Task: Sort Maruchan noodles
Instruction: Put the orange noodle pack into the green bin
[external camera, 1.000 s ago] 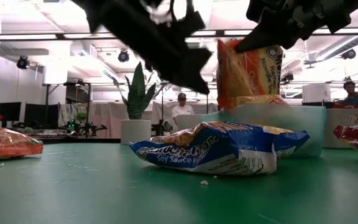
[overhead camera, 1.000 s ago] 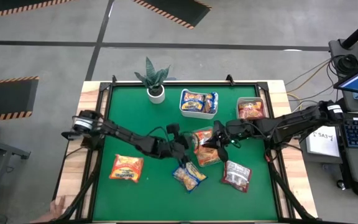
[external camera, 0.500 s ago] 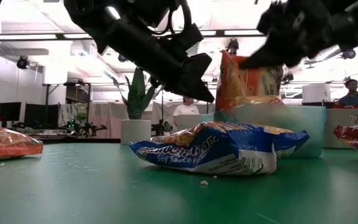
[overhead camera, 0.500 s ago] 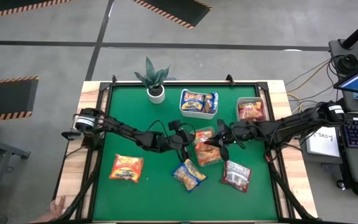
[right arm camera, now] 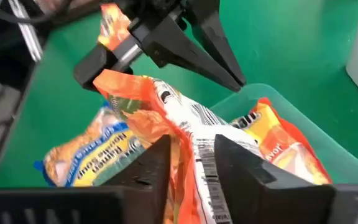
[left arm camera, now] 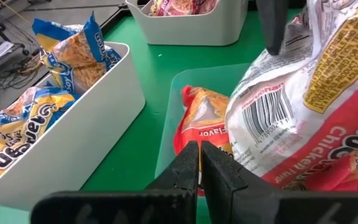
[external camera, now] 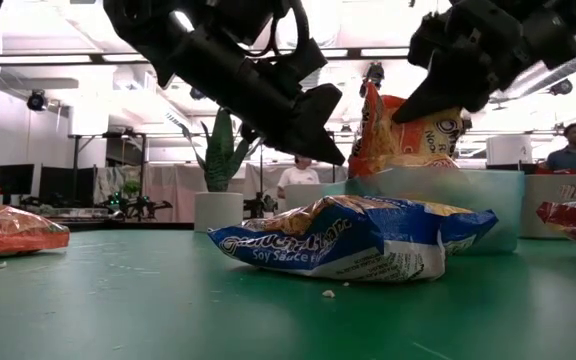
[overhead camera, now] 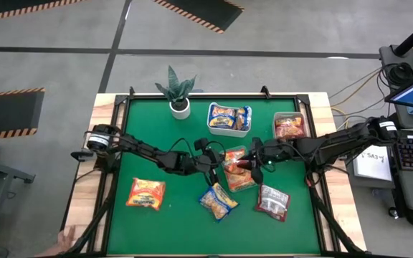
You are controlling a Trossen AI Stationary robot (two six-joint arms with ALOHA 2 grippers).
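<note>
Orange packet (external camera: 408, 135) now tipped lower over the clear tray (external camera: 488, 205) than before. Right end effector (overhead camera: 252, 161) letting go of it at table (overhead camera: 156, 136) centre; left end effector (overhead camera: 215, 163) closed empty, just beside.

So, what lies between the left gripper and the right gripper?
An orange noodle packet, being let go by the right gripper above the clear tray. The right wrist view shows it best, with the shut left gripper just beyond it.
</note>
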